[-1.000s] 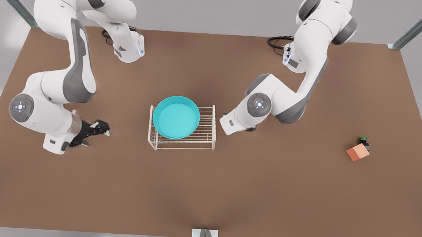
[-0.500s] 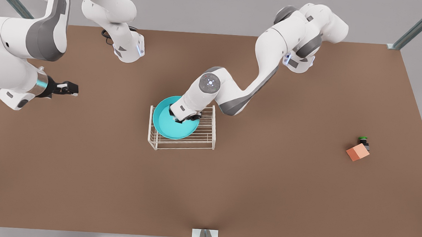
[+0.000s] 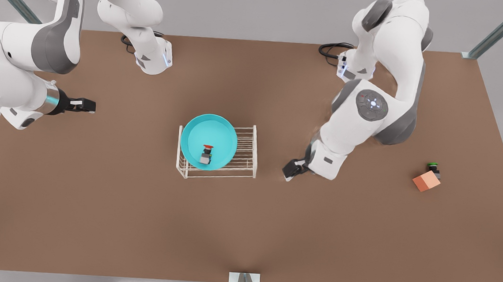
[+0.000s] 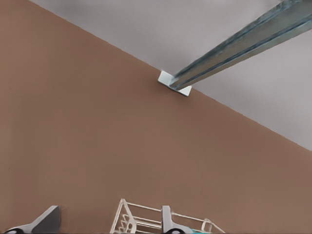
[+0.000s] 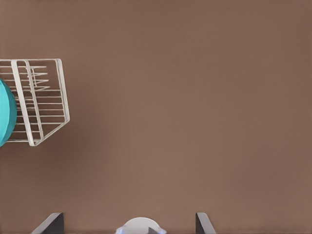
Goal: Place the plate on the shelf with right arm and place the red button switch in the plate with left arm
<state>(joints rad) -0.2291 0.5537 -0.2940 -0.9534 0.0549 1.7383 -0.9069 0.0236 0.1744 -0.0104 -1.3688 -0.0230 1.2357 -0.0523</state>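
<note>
Both grippers are spread wide and empty, left gripper (image 3: 89, 105) well off, right gripper (image 3: 289, 170) beside the shelf (image 3: 246, 149). The red button switch (image 3: 206, 154) lies, seemingly tipped, near the rim of the plate (image 3: 194, 132), which overhangs the shelf; a knock could spill it

plate (image 3: 199, 130) turquoise | shelf (image 3: 245, 149) white | red button switch (image 3: 206, 154) red-capped

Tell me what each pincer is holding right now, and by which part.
Nothing. The left pincer and right pincer are both open and empty; the red switch sits in the plate.
</note>
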